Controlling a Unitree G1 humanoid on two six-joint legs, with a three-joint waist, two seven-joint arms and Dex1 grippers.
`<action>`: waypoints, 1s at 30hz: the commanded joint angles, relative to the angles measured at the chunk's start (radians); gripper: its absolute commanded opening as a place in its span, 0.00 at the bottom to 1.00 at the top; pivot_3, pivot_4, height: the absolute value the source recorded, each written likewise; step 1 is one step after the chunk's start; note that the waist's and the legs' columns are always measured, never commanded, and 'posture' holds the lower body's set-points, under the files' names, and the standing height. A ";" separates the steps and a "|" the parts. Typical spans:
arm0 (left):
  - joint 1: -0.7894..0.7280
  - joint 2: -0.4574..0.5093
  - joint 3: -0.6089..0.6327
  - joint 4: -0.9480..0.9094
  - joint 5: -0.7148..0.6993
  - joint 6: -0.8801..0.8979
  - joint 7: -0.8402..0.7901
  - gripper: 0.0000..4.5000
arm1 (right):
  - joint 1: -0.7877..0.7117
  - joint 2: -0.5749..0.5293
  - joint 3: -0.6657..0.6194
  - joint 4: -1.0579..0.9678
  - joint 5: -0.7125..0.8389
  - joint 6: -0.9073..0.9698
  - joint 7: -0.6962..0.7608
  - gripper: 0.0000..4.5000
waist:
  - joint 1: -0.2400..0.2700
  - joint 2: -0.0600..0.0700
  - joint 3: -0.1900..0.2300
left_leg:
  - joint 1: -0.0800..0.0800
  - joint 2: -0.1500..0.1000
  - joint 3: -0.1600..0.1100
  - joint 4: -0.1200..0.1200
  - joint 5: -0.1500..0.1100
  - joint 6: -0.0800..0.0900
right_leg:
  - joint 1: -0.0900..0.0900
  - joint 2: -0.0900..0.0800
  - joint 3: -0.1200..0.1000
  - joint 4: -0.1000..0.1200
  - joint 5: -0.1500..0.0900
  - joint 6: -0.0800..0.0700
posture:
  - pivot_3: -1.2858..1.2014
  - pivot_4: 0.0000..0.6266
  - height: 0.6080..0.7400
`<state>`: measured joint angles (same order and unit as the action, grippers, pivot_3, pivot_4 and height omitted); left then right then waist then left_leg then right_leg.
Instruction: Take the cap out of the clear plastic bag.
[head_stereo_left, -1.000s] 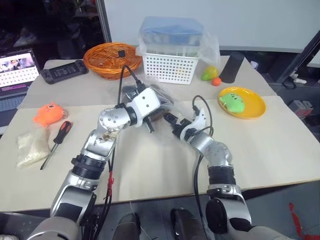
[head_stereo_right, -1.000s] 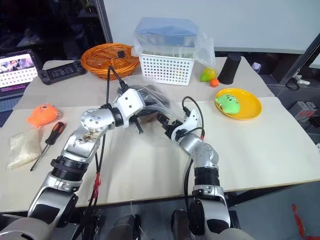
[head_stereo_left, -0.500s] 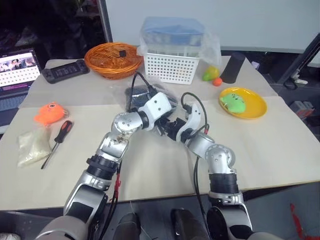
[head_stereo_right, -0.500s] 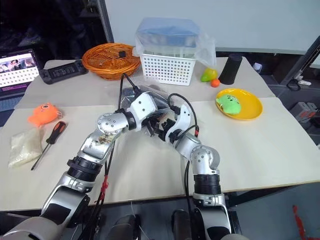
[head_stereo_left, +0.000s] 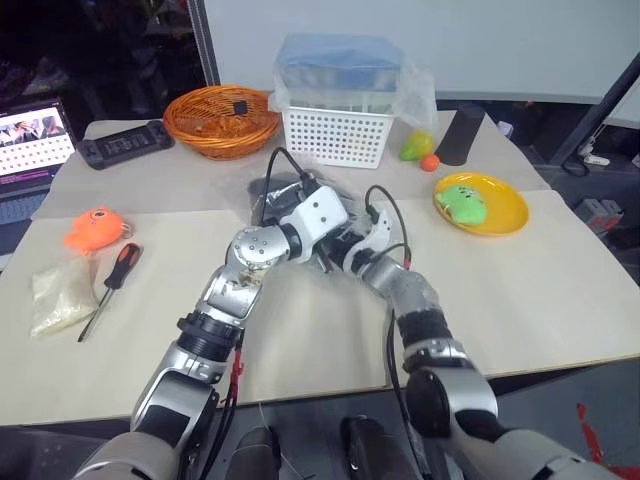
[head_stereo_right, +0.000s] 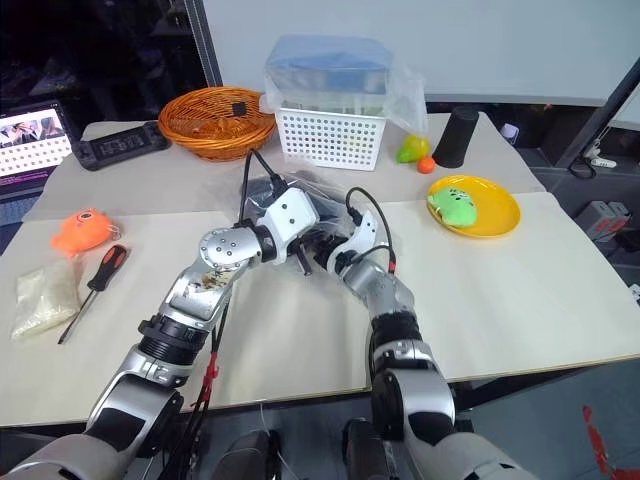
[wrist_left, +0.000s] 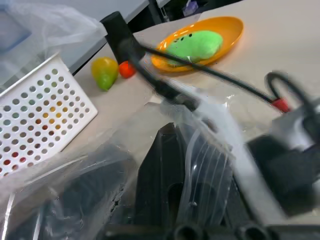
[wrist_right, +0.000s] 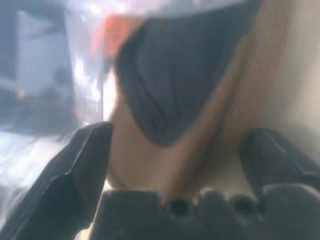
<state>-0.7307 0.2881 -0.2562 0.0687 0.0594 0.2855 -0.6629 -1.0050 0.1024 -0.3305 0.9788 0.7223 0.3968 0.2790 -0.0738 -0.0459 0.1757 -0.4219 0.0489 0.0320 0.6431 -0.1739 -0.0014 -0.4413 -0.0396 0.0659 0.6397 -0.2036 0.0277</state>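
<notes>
soft dark cap (wrist_right: 170, 100) sits inside the clear plastic bag (wrist_left: 60, 165) mid-surface, before the white basket (head_stereo_left: 340, 135). left gripper (head_stereo_left: 322, 262), fingers closed, pinches the slippery film; right gripper (wrist_right: 175, 165), fingers spread wide, faces the cap. it looks light and floppy; pinch its brim edge.

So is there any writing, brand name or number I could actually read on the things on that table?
None can be read.
Laptop screen: shows pictures and rows of small marks, too small to read.
Black handheld device: no legible label.
Blue box in the white basket: no print can be made out.
</notes>
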 joint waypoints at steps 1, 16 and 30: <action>0.011 0.006 0.009 -0.071 0.000 0.015 0.012 0.01 | -0.099 0.103 -0.033 0.156 -0.018 -0.094 0.071 1.00 | 0.001 0.000 0.000 | 0.000 0.000 0.000 0.000 0.000 0.000 | 0.000 0.000 0.000 0.000 0.000 0.000 | 0.52 0.24 1.00; 0.032 0.014 0.010 -0.112 0.003 0.050 0.045 0.00 | -0.163 0.115 -0.113 0.280 -0.064 -0.196 0.116 0.19 | 0.004 0.000 0.000 | 0.001 0.000 0.000 0.000 0.000 0.000 | 0.001 0.000 0.000 0.000 0.001 -0.001 | 0.52 0.24 1.00; 0.037 -0.005 -0.007 -0.052 0.015 -0.010 0.058 0.00 | -0.100 0.025 -0.006 0.033 -0.166 0.069 0.033 0.02 | 0.004 0.000 0.000 | -0.001 0.000 0.000 0.000 0.000 0.000 | 0.000 0.000 0.000 0.000 0.000 -0.001 | 0.52 0.24 1.00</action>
<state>-0.6932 0.2897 -0.2567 0.0192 0.0728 0.3060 -0.6087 -1.1236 0.1172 -0.3639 1.1387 0.5685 0.3665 0.3560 -0.0700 -0.0455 0.1757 -0.4234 0.0490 0.0318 0.6428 -0.1741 -0.0015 -0.4426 -0.0397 0.0658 0.6399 -0.2023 0.0252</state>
